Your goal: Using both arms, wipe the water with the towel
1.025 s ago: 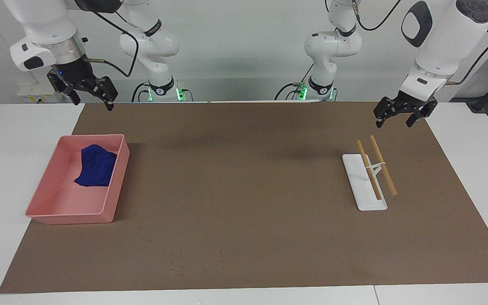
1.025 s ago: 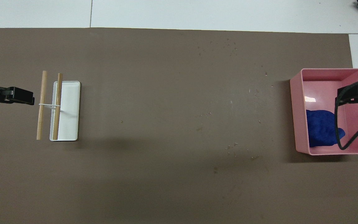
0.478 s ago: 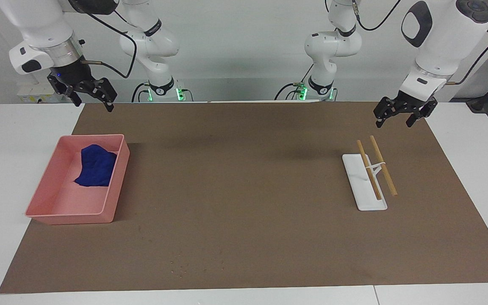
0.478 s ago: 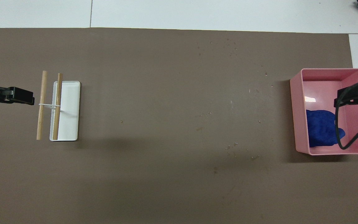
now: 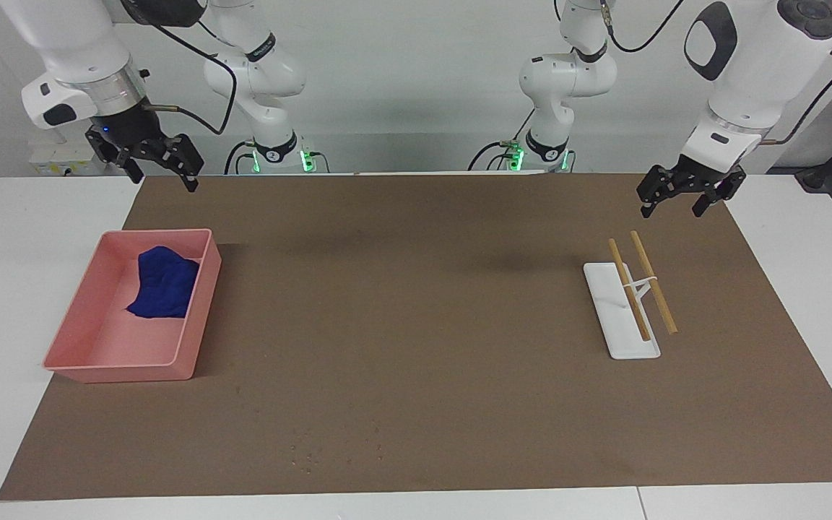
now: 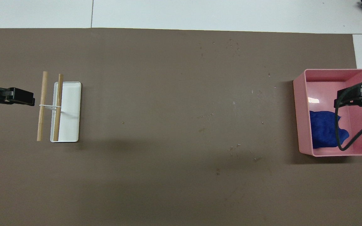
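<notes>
A broad bare stretch of brown mat (image 5: 416, 325) lies open mid-worktop, bounded by a pink walled bin (image 5: 196, 310) toward the right arm's end and a white tray (image 5: 607, 310) bearing two wooden rods (image 5: 653, 282) toward the left arm's.

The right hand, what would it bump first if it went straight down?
Probably the pink bin: the open right hand hangs over it, near the blue towel. Depth is unclear.

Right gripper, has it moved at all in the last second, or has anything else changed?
The right gripper, open and empty, has shifted slightly toward the table's middle, high above the pink bin. The left gripper, blue towel and towel rack stayed put.
</notes>
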`<state>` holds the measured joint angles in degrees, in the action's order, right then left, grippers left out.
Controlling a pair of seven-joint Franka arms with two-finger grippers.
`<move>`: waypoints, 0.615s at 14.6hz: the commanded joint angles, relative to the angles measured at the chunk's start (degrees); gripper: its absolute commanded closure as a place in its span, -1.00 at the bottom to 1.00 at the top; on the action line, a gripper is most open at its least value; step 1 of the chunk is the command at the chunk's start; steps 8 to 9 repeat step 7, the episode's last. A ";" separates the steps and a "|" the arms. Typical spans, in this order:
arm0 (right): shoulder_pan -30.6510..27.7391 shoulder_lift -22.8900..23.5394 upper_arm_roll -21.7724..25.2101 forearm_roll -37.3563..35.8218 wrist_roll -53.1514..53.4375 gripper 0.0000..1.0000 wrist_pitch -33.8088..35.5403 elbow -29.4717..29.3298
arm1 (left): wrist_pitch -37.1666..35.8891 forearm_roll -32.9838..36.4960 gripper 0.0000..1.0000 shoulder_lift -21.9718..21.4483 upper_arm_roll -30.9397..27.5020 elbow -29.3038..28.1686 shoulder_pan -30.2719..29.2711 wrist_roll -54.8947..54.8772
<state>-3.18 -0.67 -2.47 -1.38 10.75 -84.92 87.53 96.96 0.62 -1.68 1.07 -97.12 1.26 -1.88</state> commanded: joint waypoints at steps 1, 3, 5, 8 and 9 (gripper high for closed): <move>-0.24 0.22 -0.08 0.94 -0.91 -0.99 -2.09 1.07 | -0.28 -0.53 -1.00 -0.43 -0.45 0.09 0.59 -0.40; -0.24 0.58 -0.08 1.02 -1.17 -0.99 -1.57 0.72 | -0.37 -0.62 -1.00 -0.78 -0.45 0.09 0.59 -0.49; -0.33 0.32 0.01 1.03 -1.79 -1.00 -1.39 1.16 | -0.98 -0.62 -1.00 -1.13 -0.45 0.17 0.59 -0.49; -0.42 0.05 0.01 1.11 -2.75 -1.00 -2.09 1.77 | -1.51 -0.80 -1.00 -1.57 -0.45 0.44 0.50 -0.49; -0.42 0.05 0.01 1.11 -2.75 -1.00 -2.09 1.77 | -1.51 -0.80 -1.00 -1.57 -0.45 0.44 0.50 -0.49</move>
